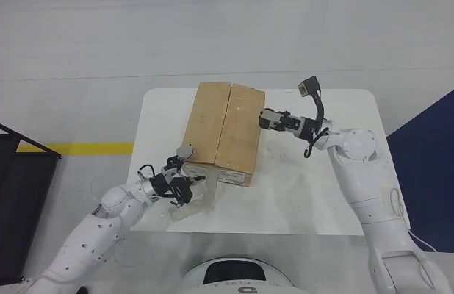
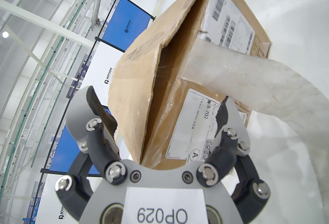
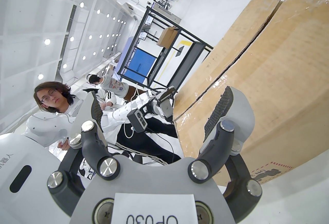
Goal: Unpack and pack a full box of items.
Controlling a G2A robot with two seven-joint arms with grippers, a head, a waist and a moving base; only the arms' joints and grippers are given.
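box (image 1: 223,128) at table's (image 1: 322,198) far edge, jaws apart (both)

Left hand (image 1: 180,184) held close in, fingers parted; right hand (image 1: 265,119) stretched farther out, fingers parted

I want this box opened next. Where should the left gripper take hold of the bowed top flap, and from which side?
Grip the flap at its free edge near the labelled end, where it bows off the box and leaves a dark gap. Come in from that end, probably with one finger of the open left gripper in the gap and one outside.
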